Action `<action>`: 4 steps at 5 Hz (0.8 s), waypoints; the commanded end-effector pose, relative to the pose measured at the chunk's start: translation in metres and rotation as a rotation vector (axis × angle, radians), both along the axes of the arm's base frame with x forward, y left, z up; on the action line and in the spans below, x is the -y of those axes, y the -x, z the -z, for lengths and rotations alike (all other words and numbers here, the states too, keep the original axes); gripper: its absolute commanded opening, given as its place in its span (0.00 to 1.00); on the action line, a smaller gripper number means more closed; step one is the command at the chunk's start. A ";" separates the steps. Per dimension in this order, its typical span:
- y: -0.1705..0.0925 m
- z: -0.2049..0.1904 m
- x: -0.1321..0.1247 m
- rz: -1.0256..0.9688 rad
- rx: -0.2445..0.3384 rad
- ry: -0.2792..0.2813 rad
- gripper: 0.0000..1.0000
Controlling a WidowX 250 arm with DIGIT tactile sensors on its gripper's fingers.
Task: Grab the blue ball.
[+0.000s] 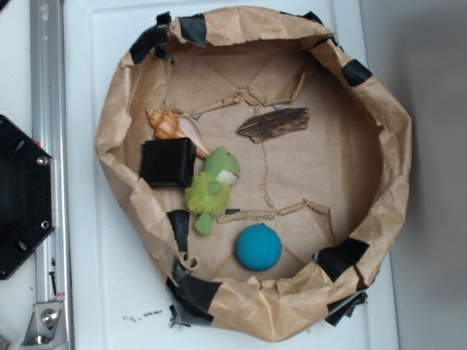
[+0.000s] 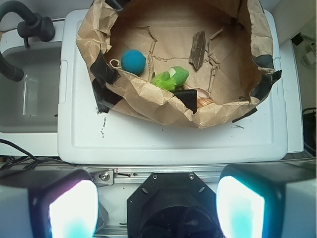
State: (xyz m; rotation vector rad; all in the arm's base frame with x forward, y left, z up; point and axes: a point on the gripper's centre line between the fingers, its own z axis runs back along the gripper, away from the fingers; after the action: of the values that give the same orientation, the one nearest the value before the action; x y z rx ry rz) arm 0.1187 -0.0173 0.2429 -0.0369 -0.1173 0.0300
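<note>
The blue ball point(image 1: 258, 247) is a small turquoise ball lying on the floor of a brown paper ring enclosure point(image 1: 394, 146), near its lower rim. In the wrist view the ball point(image 2: 133, 61) lies at the enclosure's left side. The fuzzy lime-green plush toy point(image 1: 211, 188) lies just up-left of it. My gripper point(image 2: 157, 208) does not show in the exterior view. In the wrist view its two fingers point(image 2: 72, 208) stand wide apart with nothing between them, high above the robot's black base point(image 2: 173, 206), far from the ball.
Inside the enclosure are a black block point(image 1: 168, 162), a seashell point(image 1: 174, 125) and a piece of bark point(image 1: 273, 124). The enclosure sits on a white lid point(image 1: 87, 219). A metal rail point(image 1: 47, 146) and the black robot base point(image 1: 22, 197) are at the left. A sink point(image 2: 29, 94) shows in the wrist view.
</note>
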 end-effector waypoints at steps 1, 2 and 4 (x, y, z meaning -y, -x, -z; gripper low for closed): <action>0.000 0.000 0.000 0.000 0.000 0.000 1.00; -0.050 0.023 -0.020 -0.182 0.065 -0.062 1.00; -0.139 0.072 -0.032 -0.680 0.055 -0.173 1.00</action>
State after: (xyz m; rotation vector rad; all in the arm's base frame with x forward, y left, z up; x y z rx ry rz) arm 0.2606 -0.0023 0.1523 0.1983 -0.1239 0.6565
